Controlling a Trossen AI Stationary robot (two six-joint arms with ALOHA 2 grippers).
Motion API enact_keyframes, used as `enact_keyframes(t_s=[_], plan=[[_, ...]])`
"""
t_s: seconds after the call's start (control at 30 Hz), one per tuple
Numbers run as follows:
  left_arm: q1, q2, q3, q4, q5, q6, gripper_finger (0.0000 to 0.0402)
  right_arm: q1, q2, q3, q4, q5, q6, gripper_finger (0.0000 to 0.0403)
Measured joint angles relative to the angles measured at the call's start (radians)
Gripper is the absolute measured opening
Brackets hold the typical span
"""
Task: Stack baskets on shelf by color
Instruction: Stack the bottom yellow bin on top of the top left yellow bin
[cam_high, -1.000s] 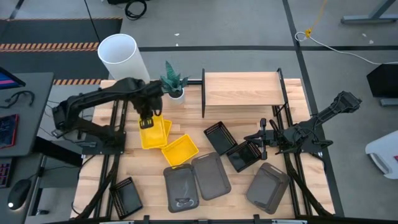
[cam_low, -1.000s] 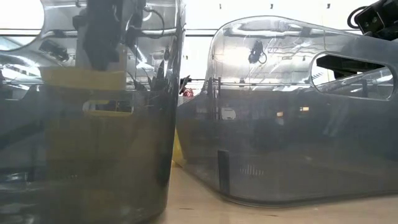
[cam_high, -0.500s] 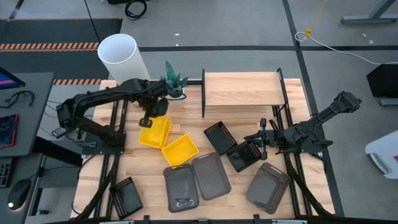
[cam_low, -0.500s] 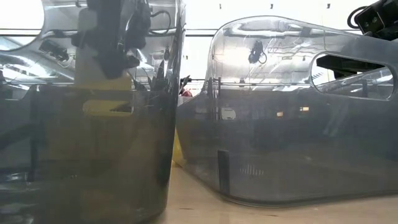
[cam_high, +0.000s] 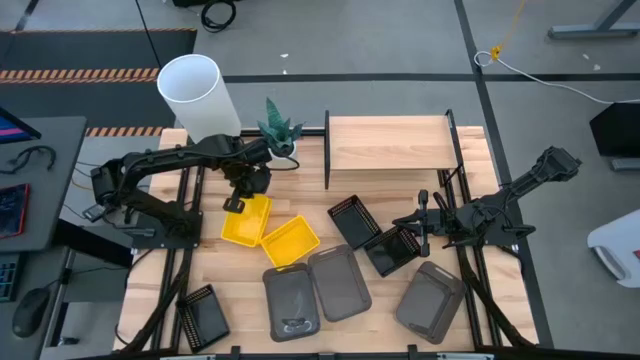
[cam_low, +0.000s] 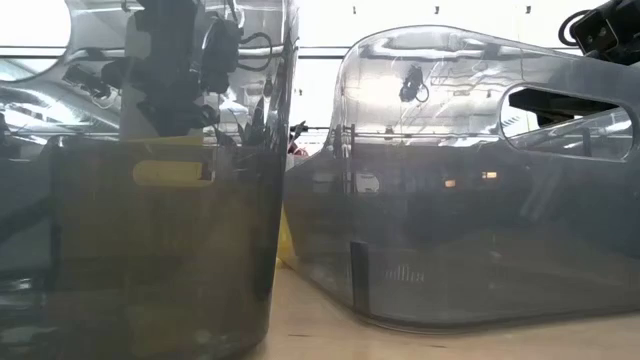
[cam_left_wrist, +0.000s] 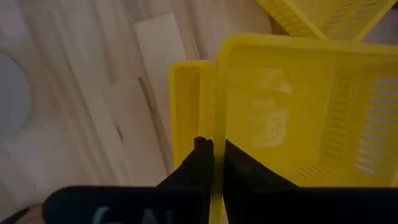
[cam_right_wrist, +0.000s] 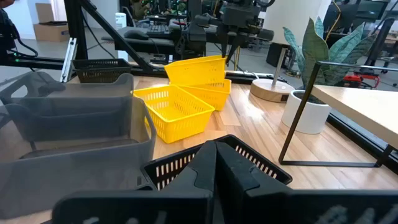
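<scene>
My left gripper (cam_high: 243, 190) is shut on a yellow basket (cam_high: 247, 220) that sits tilted in a second yellow basket (cam_right_wrist: 210, 91). The third yellow basket (cam_high: 290, 242) rests beside them on its base. My right gripper (cam_high: 422, 228) is shut above a corner of a black mesh basket (cam_high: 395, 248); whether it touches it I cannot tell. Another black mesh basket (cam_high: 352, 220) lies near the shelf (cam_high: 390, 145), a third (cam_high: 203, 315) at the near left. Three dark grey baskets (cam_high: 292, 300) (cam_high: 340, 282) (cam_high: 430, 298) lie along the near edge. My left gripper pinches the upper yellow basket by the rim of an end wall (cam_left_wrist: 217, 140), one finger (cam_left_wrist: 239, 168) inside the basket and one (cam_left_wrist: 196, 158) outside. The fingers come from above, pointing down. The held end is raised, and the basket's other end (cam_right_wrist: 214, 62) sits tilted in the yellow basket below.
A white cylinder (cam_high: 195, 90) and a potted plant (cam_high: 280, 130) stand at the far left by the shelf's black post (cam_high: 327, 150). The shelf's plank is bare. Two grey baskets (cam_low: 150, 250) (cam_low: 470, 180) fill the low view. Bare wood lies at the near left (cam_high: 235, 290).
My left gripper has turned about its wrist and shifted a little toward the shelf. The yellow basket it holds has swung round with it and come down, sitting lower over the yellow basket beneath. The right arm has kept still.
</scene>
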Motion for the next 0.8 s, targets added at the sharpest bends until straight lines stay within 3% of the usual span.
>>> enact_keyframes(t_s=[0.2,0.4,0.53,0.67,0.8], plan=[[-0.041,0.0,-0.001,0.012,-0.01,-0.033,0.0059,0.0,0.0,0.0,0.0,0.0,0.0,0.0014],[-0.048,0.0,-0.001,0.006,-0.011,-0.199,0.0141,0.0,0.0,0.0,0.0,0.0,0.0,0.0014],[-0.049,0.0,-0.001,0.003,-0.012,-0.188,0.0197,0.0,0.0,0.0,0.0,0.0,0.0,0.0014],[-0.064,0.0,0.002,0.007,-0.122,-0.15,0.0239,0.0,0.0,0.0,0.0,0.0,0.0,0.0014],[-0.082,0.0,0.022,0.021,-0.197,-0.142,0.0244,0.0,0.0,0.0,0.0,0.0,0.0,0.0014]])
